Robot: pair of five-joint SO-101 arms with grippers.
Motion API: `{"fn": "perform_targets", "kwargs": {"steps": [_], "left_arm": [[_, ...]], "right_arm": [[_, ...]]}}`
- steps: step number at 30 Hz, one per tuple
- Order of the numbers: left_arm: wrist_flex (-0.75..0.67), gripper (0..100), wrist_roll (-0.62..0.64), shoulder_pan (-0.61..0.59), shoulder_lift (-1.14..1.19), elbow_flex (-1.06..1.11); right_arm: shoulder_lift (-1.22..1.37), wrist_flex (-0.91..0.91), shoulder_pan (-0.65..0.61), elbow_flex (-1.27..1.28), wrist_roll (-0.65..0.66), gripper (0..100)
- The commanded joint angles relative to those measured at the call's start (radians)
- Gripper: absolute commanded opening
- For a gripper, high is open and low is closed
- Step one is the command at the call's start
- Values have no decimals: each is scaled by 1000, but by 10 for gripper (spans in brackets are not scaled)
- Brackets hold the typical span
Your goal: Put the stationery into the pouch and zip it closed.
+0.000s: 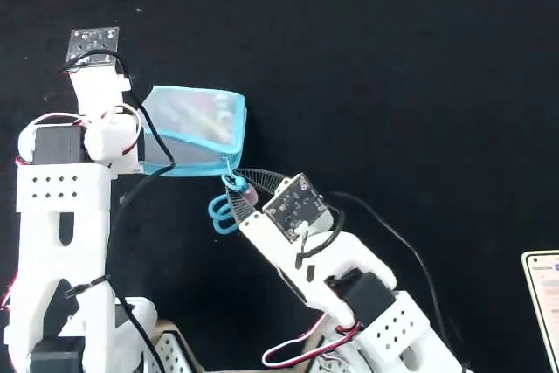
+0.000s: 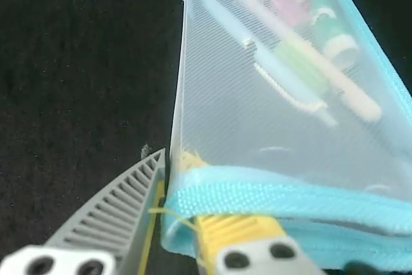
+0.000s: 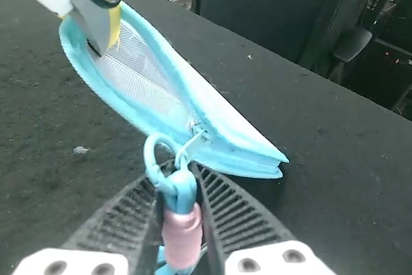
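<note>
Blue mesh pouch lying on the left half of the black desk, pens showing inside, left gripper clenched on its corner edge, right gripper clamped on the blue zip cord above a pink bead

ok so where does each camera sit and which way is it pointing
High view: fixed above the table, looking down; left arm and right arm show, the pouch between them.
Left wrist view: on the left wrist, looking along the left fingers, clamped on the pouch's edge; pens inside.
Right wrist view: on the right wrist, looking along the right fingers, shut on the zip pull; room behind.
Shared: all three show the pouch; the right wrist view also catches the left fingers at its far end.
</note>
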Motion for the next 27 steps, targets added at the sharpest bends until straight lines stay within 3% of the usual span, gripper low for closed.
{"fn": "perform_targets", "kwargs": {"steps": [1,16,23,27], "left_arm": [[-3,30,3,19,15,13],[-3,30,2,12,15,13],[-3,30,-2,12,15,13],[-3,30,0,12,15,13]], "right_arm": [[-25,-32,-8,-7,9,134],[-25,-12,-6,-4,11,60],[-25,132,-5,-68,11,181],[-24,176,-5,-88,11,149]]}}
